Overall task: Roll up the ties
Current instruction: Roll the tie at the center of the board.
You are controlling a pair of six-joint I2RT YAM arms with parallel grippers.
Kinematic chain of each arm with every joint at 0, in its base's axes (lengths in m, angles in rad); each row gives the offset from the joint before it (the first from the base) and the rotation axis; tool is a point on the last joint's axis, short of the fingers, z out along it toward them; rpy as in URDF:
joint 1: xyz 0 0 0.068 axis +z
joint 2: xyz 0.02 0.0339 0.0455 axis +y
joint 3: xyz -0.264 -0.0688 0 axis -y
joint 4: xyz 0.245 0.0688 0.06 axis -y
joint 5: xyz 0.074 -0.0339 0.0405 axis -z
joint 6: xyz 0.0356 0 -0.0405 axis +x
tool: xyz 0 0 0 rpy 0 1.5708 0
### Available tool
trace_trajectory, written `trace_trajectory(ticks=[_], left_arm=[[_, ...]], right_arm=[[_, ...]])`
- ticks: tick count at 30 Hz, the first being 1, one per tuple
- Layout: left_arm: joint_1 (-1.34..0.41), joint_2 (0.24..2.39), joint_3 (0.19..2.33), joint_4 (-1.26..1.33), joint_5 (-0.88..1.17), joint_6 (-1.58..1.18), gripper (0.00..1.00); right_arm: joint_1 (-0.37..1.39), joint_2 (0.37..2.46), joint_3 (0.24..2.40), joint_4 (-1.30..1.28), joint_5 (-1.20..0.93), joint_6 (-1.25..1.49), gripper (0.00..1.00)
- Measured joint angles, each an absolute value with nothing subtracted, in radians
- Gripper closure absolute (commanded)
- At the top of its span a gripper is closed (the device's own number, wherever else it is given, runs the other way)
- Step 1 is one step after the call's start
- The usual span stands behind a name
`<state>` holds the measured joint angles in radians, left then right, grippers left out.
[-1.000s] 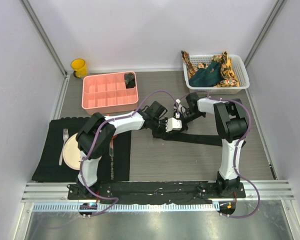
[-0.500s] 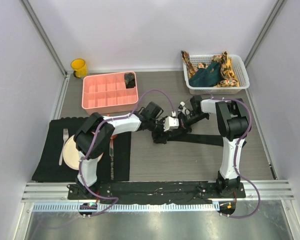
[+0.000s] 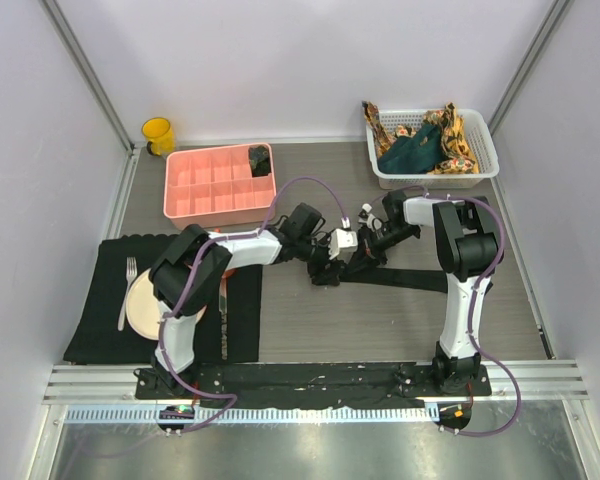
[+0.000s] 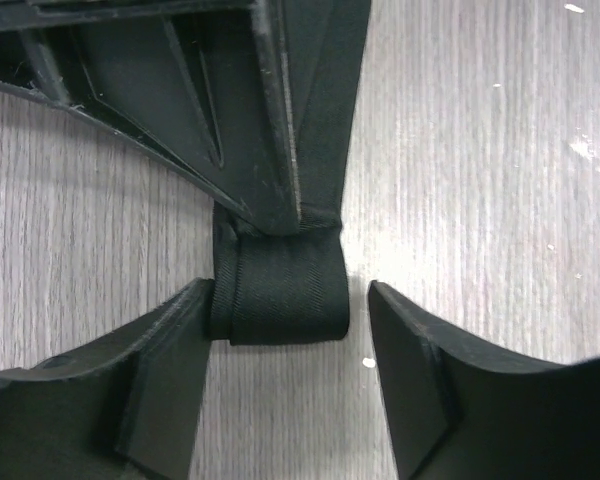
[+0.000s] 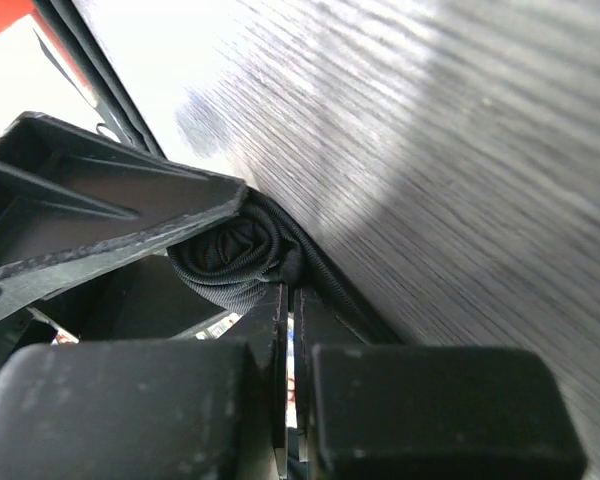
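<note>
- left tool (image 4: 290,300): jaws wide, one finger (image 4: 165,350) on either side of the rolled end of the black tie (image 4: 280,295); one finger touches the roll, the other stands just clear.
- right tool (image 5: 288,300): jaws pressed together, tips against the roll, facing the left tool; cannot tell whether cloth is pinched between them.
- black tie, remainder: lies flat on the table (image 3: 380,330), running from the roll past the right tool toward that arm's side.
- teal tie (image 3: 412,150), orange patterned ties (image 3: 462,140): heaped in a white basket (image 3: 435,180), beyond the right tool.
- pink tray (image 3: 205,190): beyond the left tool; dark bundle (image 3: 260,160) in its far corner compartment.
</note>
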<state>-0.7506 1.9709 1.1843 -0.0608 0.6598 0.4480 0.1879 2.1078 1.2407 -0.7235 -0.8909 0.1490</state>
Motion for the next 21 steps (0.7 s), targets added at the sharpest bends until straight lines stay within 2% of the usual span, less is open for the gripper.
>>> trace_trajectory(ticks=[4,7,10,16,19,21], left_arm=[[-0.751,1.988,1.187,-0.044,0.659,0.437,0.36],[-0.756,1.988,1.187,-0.043,0.651,0.444,0.46],[-0.764,1.988,1.188,-0.048,0.625,0.466,0.60],[-0.793,1.969,1.200,-0.118,0.542,0.514,0.64],[-0.806,1.949,1.201,-0.178,0.498,0.509,0.69],[-0.813,1.940,1.208,-0.225,0.469,0.507,0.77]], right_arm=[[0.188,2.115,1.252,-0.736,-0.892,0.134,0.99],[0.188,2.127,1.269,-0.754,-0.892,0.117,0.99],[0.190,2.140,1.288,-0.777,-0.895,0.095,0.99],[0.216,2.149,1.311,-0.807,-0.898,0.063,0.99],[0.249,2.154,1.321,-0.815,-0.894,0.060,0.98],[0.265,2.157,1.325,-0.817,-0.896,0.059,0.93]])
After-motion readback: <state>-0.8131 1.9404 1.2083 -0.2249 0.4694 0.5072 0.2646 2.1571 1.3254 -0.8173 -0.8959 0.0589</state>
